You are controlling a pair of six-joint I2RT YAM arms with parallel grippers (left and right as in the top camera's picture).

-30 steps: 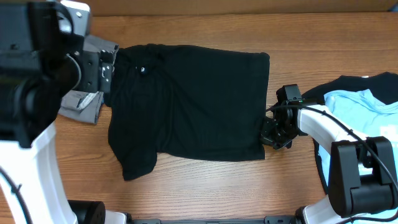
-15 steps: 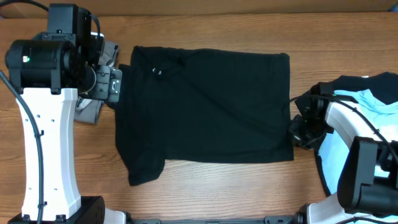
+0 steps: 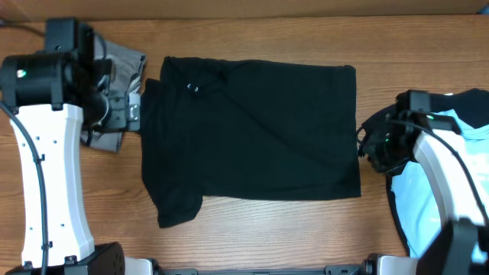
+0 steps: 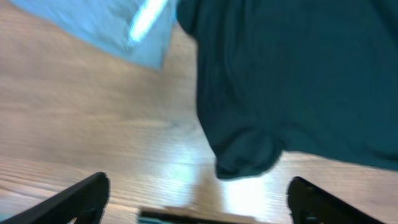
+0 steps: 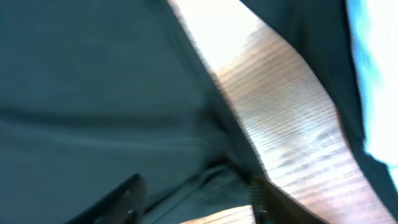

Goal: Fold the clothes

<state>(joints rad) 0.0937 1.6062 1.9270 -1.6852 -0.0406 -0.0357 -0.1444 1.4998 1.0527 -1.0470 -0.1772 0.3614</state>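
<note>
Since the large black fabric shirt [image 3: 252,130] is spread flat mid-frame for folding, left gripper [image 3: 131,113] and right gripper [image 3: 372,149] are moving at its sides, fingers apart, nothing clamped

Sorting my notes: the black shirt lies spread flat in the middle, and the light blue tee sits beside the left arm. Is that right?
No. The light blue tee lies beside the right arm, not the left, as the overhead view shows. The black shirt is indeed spread flat in the middle.

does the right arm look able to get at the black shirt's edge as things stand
Probably yes: the right arm ends right beside the black shirt's right edge, its fingers parted over the cloth, with nothing between.
</note>
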